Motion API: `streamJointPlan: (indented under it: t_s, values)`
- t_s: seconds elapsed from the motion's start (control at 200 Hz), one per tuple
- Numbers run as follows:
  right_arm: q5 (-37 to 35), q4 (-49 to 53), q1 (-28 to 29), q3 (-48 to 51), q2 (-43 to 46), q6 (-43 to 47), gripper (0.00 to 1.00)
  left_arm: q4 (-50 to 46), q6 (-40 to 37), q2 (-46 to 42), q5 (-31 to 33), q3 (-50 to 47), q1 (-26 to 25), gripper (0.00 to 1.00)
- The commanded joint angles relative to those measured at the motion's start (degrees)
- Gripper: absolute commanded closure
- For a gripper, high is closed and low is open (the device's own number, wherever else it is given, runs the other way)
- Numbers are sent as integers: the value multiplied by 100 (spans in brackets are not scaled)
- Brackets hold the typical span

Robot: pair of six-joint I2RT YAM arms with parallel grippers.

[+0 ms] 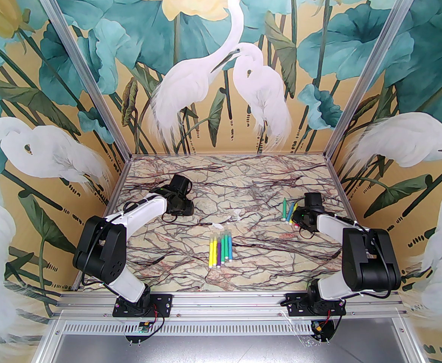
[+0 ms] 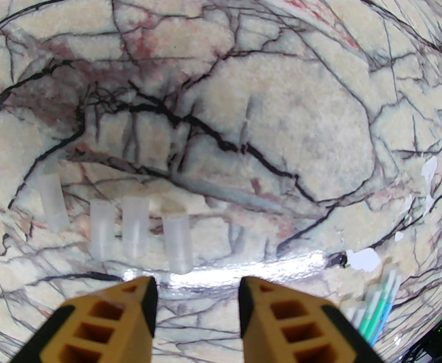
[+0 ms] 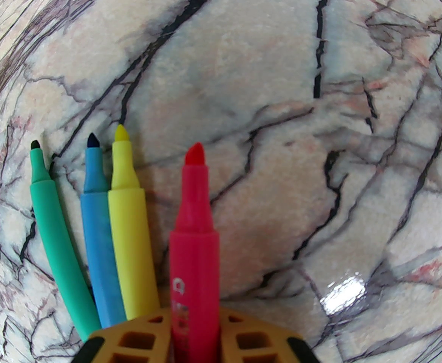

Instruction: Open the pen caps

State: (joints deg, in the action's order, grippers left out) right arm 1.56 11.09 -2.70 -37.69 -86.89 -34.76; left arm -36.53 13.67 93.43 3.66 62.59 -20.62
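1. A marble-patterned table (image 1: 243, 187) carries a row of bright felt-tip pens (image 1: 221, 248) at its centre. They lie side by side, long axes running near to far.
2. The right gripper (image 3: 195, 312) closes narrowly on a pink uncapped pen (image 3: 194, 217). Its red tip points straight away from the wrist, and its rear end is hidden between the fingers.
3. Beside it lie a green pen (image 3: 54, 240), a blue pen (image 3: 98, 240) and a yellow pen (image 3: 130, 233). All are uncapped with tips pointing the same way, and the gripper cuts off their rear ends.
4. The left gripper (image 2: 197, 284) hangs with jaws moderately apart, holding nothing. It is just short of four pale see-through plastic caps (image 2: 136, 227), which lie roughly parallel in a row on the table.
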Motion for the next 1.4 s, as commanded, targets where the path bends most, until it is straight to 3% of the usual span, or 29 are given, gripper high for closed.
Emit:
streamJointPlan:
  t_s: [0.0, 0.64, 0.895, 1.135, 1.395]
  values:
    - [54, 69, -20, -106, -65, -53, 76, 98, -57, -113, -139, -43, -5, 58]
    - [107, 118, -16, -40, 189, 68, 71, 74, -60, -210, -120, -97, -12, 58]
    - [44, 473, 30, -34, 790, 351, 70, 155, -62, -324, -246, -165, -10, 58]
    - [-41, 1038, 397, -65, 1474, 679, 63, 400, -23, -439, -490, -274, -12, 58]
    - [-5, 1502, 1185, -71, 2239, 693, 59, 972, -4, -960, -766, -779, -8, 40]
